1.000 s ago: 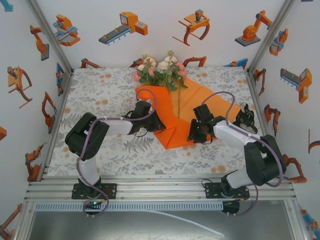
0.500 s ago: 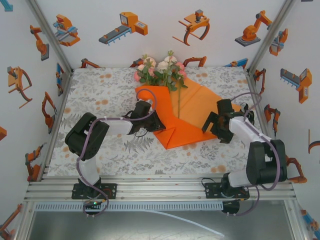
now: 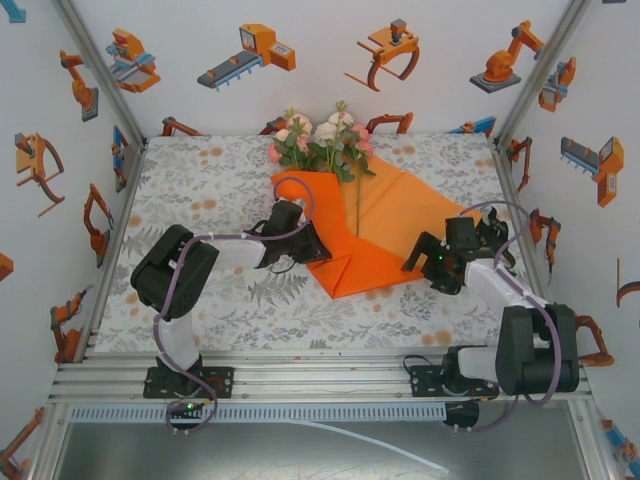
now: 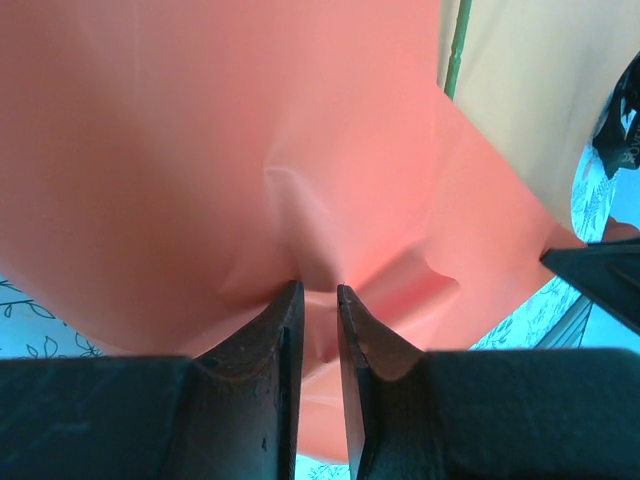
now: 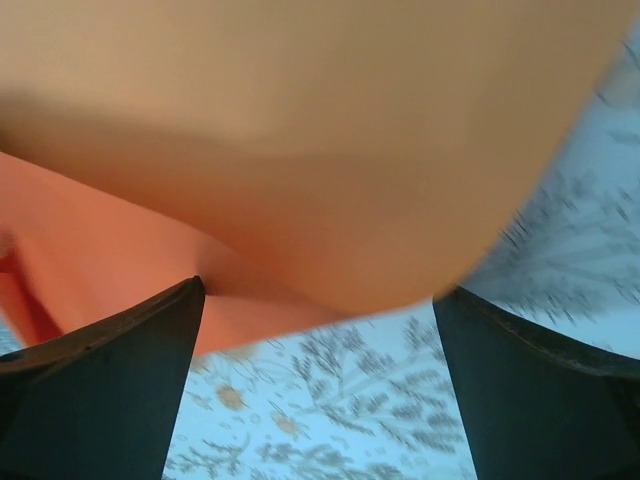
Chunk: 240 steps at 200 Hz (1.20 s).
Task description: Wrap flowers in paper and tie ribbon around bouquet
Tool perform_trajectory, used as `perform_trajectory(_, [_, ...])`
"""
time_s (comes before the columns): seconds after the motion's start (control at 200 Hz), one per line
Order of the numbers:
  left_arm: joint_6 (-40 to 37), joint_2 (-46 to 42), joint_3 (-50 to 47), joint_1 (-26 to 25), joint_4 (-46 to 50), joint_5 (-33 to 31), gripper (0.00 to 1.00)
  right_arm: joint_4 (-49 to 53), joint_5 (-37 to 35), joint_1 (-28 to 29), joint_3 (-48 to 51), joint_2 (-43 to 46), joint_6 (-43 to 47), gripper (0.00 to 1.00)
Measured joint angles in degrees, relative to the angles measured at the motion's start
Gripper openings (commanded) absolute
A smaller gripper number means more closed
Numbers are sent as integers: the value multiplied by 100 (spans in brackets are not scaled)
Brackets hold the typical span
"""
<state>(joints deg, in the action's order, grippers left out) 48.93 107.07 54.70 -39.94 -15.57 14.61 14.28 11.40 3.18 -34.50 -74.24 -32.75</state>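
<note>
Top external view is showing me the orange paper (image 3: pixel 390 215) lying spread across the middle of the patterned surface (image 3: pixel 200 190), with its left side folded over into a long flap. The flowers (image 3: pixel 318 140) are lying on it, their pink and white heads reaching past the far edge. One thin green stem (image 3: pixel 357 205) is running down the middle of the sheet. My left hand (image 3: pixel 318 246) is sitting at the near left edge of the folded flap. My right hand (image 3: pixel 428 262) is hovering at the sheet's near right edge, well apart from the other.

Left wrist view is giving me the left hand (image 4: pixel 318 292) pressed nearly together, pinching a crumpled fold of the paper (image 4: pixel 200 150) between its fingertips. The stem (image 4: pixel 458 45) is showing at top right.

Right wrist view is coming through blurred. It is showing the right hand (image 5: pixel 320 300) spread wide, with the edge of the paper (image 5: pixel 300 150) lying just beyond the fingertips and the printed surface (image 5: pixel 330 400) beneath. I cannot tell whether this hand is touching the sheet.
</note>
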Motion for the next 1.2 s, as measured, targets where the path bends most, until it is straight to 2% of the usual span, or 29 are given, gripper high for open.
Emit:
perform_trajectory(0.145, [-13, 11, 0, 0, 22, 13, 25, -693, 321, 0, 15, -297, 201, 59])
perform_trajectory(0.32, [-31, 13, 0, 2, 26, 20, 25, -780, 422, 11, 46, -142, 420, 40])
perform_trajectory(0.486, [-31, 39, 11, 0, 26, 26, 25, -623, 455, 166, 46, 654, 885, 0])
perform_trajectory(0.651, [-31, 136, 76, 0, 24, 66, 25, -592, 586, 826, 24, 1128, 1615, 0])
perform_trajectory(0.851, [-22, 214, 129, 0, -22, 120, 25, -424, 737, 1851, -358, 1067, 2492, 0])
perform_trajectory(0.991, [0, 319, 195, -31, -140, 153, 24, -535, 955, 2553, -675, 752, 2983, 0])
perform_trajectory(1.201, [66, 404, 262, -76, -236, 170, 24, -1139, 1187, 3147, -761, -232, 2992, 0])
